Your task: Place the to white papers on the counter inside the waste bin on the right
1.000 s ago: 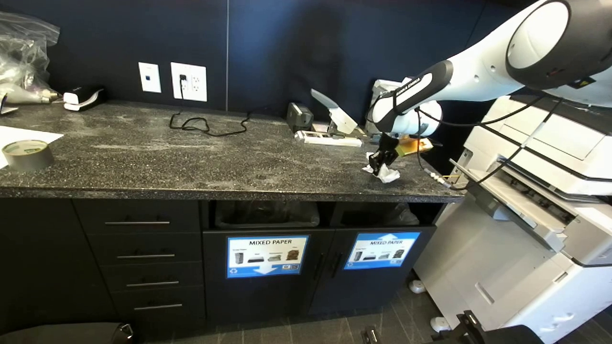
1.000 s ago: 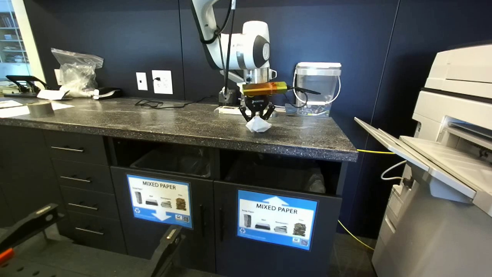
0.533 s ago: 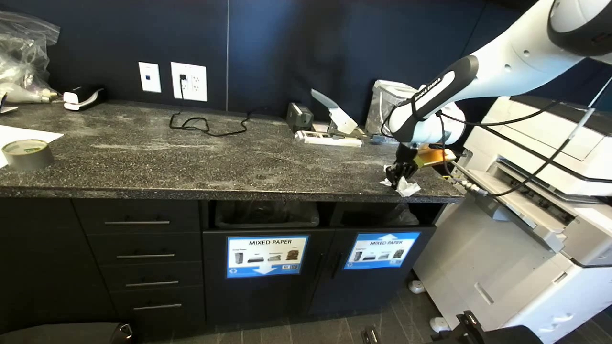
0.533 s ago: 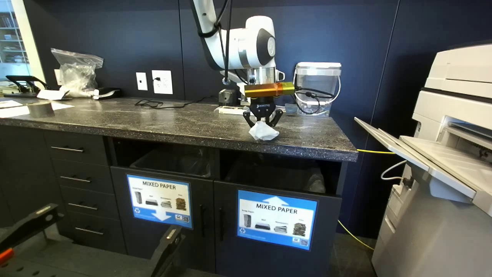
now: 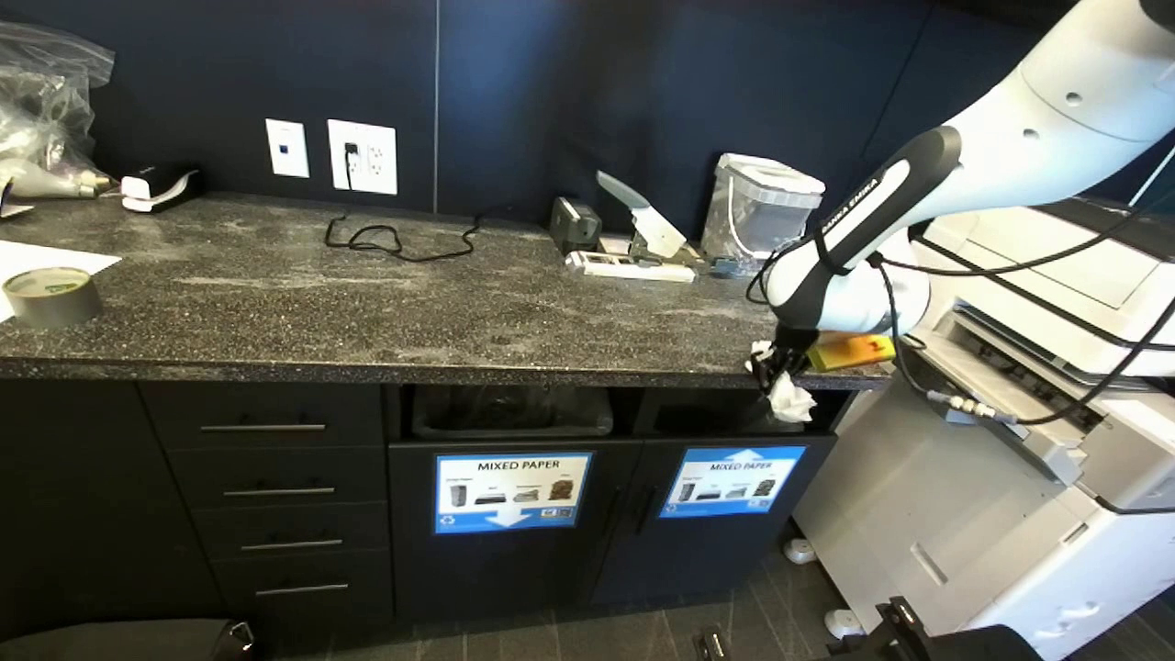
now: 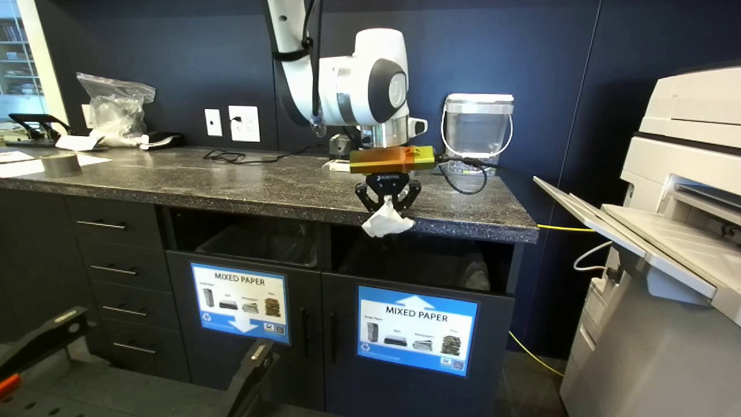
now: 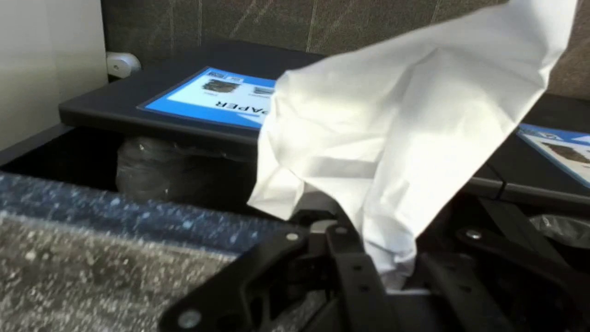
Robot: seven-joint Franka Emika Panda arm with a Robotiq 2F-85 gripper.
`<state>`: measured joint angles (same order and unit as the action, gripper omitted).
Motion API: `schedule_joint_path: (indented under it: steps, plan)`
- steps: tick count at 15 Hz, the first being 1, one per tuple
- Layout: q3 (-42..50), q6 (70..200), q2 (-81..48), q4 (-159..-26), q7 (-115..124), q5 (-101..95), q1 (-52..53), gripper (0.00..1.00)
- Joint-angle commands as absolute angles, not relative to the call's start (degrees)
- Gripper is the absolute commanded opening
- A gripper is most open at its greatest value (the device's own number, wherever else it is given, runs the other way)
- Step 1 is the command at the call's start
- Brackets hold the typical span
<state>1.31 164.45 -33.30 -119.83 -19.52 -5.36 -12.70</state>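
Observation:
A crumpled white paper (image 7: 392,120) is pinched between the black fingers (image 7: 368,281) of my gripper (image 6: 389,200), which is shut on it. The paper flares out beyond the fingertips and hides part of the wrist view. In both exterior views it overlaps the front edge of the dark speckled counter (image 5: 413,312), near its right end. Below that edge is the right waste bin (image 6: 478,274), an open slot with a clear liner above a blue MIXED PAPER sign (image 6: 417,330). From the wrist, the paper hangs past the counter edge, close to this slot.
To the left sits a like slot with its own sign (image 6: 242,301). A big pale printer (image 5: 973,514) stands right of the counter. On the counter's back are a translucent tub (image 5: 757,211), a long white object (image 5: 632,267) and a black cord (image 5: 395,246). Tape (image 5: 53,296) lies far left.
My gripper has carried the paper from above the counter toward and over its front edge, and lower. The grip has stayed the same.

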Motion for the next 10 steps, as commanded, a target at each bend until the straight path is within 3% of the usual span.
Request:
schedule_joint_path:
  steps: [1, 10]
  plan:
    - [-2.00, 172.92, -32.74, -128.38, -19.60, -3.53, -16.04, 0.12]
    - [-12.26, 202.22, -47.75, -129.82, -14.92, -12.74, -28.19, 0.12]
